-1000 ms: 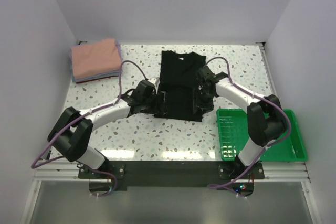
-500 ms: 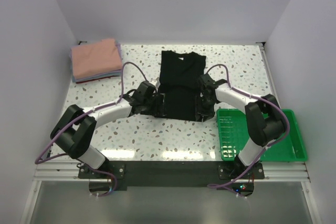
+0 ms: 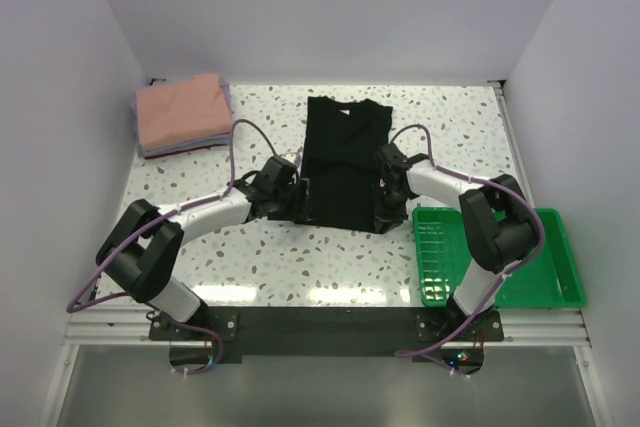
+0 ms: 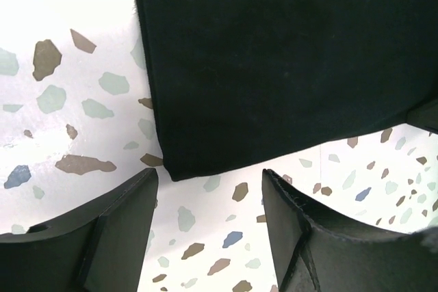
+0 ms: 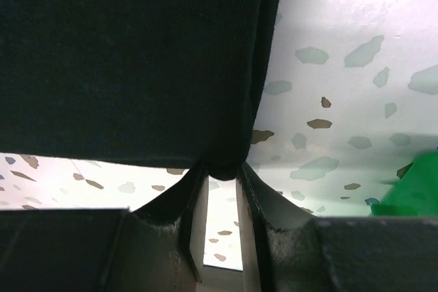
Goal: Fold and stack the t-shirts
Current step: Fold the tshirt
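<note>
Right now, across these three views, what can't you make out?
Overhead view: both near corners of the black shirt are hidden under the arms' wrists.
Right wrist view: the shirt's corner sits between the right jaws' tips, but a pinch can't be confirmed; the green tray is cut off by the edge.
Left wrist view: the shirt runs off the top and right edges.
Overhead view: the pile of folded shirts shows only thin edges under the pink one.

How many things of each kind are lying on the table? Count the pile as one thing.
Black cloth t-shirt, lying flat: 1
Pile of folded t-shirts, salmon-pink on top: 1
Green plastic tray: 1
Total: 3
</note>
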You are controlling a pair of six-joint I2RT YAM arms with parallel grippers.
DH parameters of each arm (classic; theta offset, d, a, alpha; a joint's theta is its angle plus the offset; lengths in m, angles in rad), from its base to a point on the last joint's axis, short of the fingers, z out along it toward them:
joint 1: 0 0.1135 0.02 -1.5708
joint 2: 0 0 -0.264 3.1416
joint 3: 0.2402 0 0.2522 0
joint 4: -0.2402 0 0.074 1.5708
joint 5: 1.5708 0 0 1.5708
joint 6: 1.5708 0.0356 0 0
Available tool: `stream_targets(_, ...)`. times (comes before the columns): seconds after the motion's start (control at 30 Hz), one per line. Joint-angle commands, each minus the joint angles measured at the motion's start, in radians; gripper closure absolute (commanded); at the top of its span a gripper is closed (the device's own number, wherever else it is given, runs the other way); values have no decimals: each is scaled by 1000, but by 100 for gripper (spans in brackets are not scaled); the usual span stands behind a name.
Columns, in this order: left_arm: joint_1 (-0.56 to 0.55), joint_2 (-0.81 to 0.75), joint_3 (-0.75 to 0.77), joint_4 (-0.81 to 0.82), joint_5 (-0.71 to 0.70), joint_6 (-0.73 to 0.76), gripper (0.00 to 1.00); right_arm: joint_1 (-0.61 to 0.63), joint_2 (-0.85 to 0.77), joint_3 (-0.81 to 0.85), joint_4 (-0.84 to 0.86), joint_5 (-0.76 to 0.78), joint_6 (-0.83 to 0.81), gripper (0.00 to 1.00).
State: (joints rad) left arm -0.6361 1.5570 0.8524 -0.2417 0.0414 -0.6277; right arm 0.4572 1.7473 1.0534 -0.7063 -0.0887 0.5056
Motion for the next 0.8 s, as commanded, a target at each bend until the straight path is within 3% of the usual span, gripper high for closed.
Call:
stream_targets(0.0,-2,-2,-6,-4,-37,-26,34,-2,12,-18,8,24,-18,75)
stream_targets(0.13,-4,17,-6,-4,-38,-35,35,-3,18,-16,2,27,-30,78)
stream_targets(0.47,-4,77,2,-1,-38,-53,55,-5,26,2,-12,24,-52,81)
stream_targets(0.77,-4,74,11,-44,-126,-75,65,-3,24,-6,-5,17,-47,82)
